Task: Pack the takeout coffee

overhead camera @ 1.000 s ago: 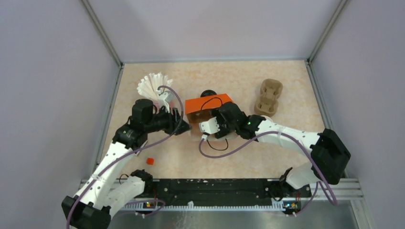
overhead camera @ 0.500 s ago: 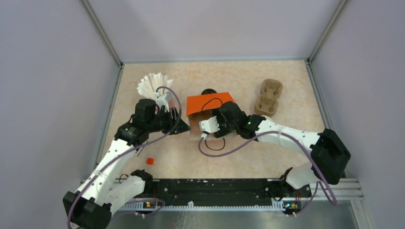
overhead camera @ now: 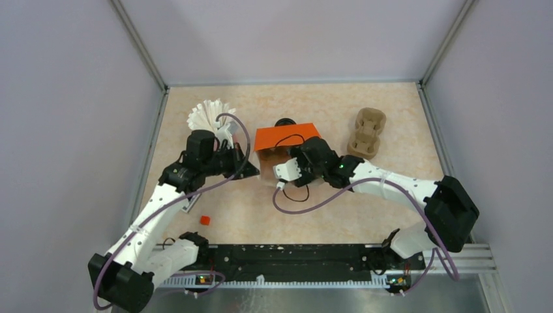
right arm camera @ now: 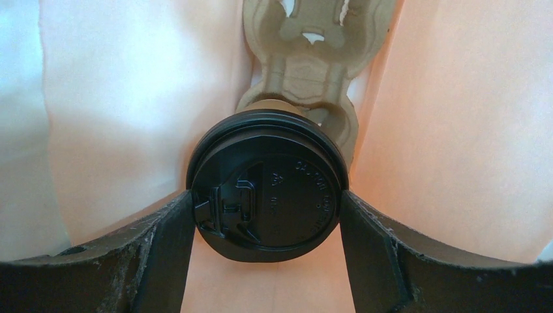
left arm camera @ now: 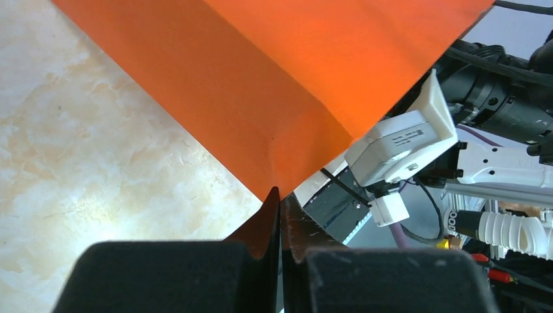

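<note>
The orange bag [overhead camera: 285, 135] lies on its side at mid-table, mouth toward the arms. My left gripper [overhead camera: 253, 172] is at its near left corner. In the left wrist view the bag [left arm camera: 287, 72] fills the top, and its corner runs down into the left gripper [left arm camera: 280, 195], whose jaws are pressed together on it. The right gripper [right arm camera: 266, 203] reaches into the bag's mouth, jaws against both sides of the takeout coffee [right arm camera: 267, 186], a brown cup with a black lid. The right arm's wrist [overhead camera: 314, 160] hides the cup from above.
Inside the bag, just beyond the cup, lies a moulded pulp carrier [right arm camera: 312, 62]. Another pulp carrier [overhead camera: 365, 132] sits on the table at the right. A white fanned paper bundle [overhead camera: 207, 115] stands at the back left. A black round thing [overhead camera: 284, 122] shows behind the bag, and a small red block [overhead camera: 205, 220] near the front.
My left gripper has shut on the bag's near left corner and edged toward the back. The bag's top has shifted slightly away. The right arm has hardly moved.
</note>
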